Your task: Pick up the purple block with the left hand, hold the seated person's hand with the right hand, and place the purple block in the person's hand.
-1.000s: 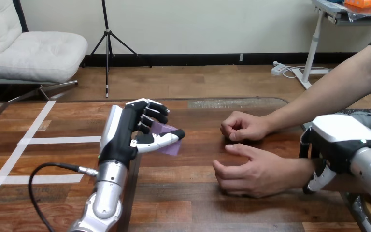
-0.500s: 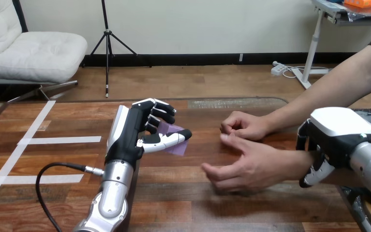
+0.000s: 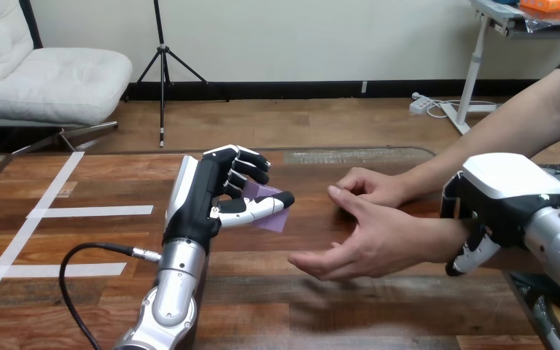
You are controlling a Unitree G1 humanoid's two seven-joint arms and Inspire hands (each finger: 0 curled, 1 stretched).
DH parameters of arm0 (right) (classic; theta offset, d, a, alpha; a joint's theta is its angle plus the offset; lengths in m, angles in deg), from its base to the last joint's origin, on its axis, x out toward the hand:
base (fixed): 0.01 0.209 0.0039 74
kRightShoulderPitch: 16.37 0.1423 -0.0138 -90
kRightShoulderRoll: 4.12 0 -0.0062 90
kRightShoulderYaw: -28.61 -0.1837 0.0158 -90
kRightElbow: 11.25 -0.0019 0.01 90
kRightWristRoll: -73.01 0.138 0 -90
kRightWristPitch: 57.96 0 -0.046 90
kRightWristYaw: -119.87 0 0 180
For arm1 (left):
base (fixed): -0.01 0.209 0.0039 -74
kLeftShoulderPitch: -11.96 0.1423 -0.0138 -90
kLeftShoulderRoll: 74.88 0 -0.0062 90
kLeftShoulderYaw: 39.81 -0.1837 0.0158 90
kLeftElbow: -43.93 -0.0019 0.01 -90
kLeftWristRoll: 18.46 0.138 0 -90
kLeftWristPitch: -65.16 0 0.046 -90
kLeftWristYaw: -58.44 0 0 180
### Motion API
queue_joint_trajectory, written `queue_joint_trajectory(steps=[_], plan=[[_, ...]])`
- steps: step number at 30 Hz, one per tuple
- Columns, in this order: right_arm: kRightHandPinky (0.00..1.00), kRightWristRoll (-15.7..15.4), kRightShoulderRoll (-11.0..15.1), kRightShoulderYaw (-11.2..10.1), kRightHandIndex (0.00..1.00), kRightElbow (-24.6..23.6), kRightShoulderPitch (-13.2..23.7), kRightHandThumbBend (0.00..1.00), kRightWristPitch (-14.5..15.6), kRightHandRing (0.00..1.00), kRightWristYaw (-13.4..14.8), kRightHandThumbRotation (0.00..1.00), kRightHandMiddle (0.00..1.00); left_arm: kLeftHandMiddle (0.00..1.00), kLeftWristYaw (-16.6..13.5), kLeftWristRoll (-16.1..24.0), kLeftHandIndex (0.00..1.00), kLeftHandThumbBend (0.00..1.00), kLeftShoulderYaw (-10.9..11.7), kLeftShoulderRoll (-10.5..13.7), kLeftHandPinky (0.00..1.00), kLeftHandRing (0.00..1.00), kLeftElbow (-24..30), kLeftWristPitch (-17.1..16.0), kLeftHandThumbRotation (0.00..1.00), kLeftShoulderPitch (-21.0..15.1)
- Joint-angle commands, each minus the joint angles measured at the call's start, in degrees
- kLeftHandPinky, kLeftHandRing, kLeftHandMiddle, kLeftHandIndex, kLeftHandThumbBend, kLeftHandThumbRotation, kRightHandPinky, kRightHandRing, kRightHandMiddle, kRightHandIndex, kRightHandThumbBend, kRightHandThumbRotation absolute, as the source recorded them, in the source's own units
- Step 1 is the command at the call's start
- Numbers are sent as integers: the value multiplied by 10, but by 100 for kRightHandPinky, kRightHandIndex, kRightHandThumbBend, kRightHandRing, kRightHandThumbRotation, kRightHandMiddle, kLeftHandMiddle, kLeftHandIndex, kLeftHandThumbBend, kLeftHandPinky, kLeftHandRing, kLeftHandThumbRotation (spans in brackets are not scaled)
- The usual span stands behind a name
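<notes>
left hand (image 3: pixel 204 197): purple block (image 3: pixel 270 221) was pinched between curled fingers (image 3: pixel 251 164) and thumb, above the surface (image 3: pixel 80 240).
right hand (image 3: pixel 507 200): fingers were curled round the person's wrist (image 3: pixel 437 239).
person's near hand (image 3: pixel 364 244): was held open, near the block, apart from it.

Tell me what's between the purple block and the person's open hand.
Nothing but bare table. In the head view that stretch separates the block, pinched in the left robot hand, from the person's open hand.
</notes>
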Motion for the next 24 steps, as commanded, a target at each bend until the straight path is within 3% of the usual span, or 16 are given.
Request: queue_joint_trajectory(steps=[1,17,24], plan=[[34,-6,22,-19,50,-25,44,82,0,42,4,0,50,47,12,-18,51,73,14,-7,34,40,28,0,0,-45],[31,-16,16,-13,49,-43,52,82,7,39,-1,0,47,47,39,-37,50,75,19,-19,34,40,32,5,0,-44],[28,-15,12,-13,49,-47,56,81,9,36,-6,0,44,48,35,-29,50,75,14,-20,35,41,34,3,0,-43]])
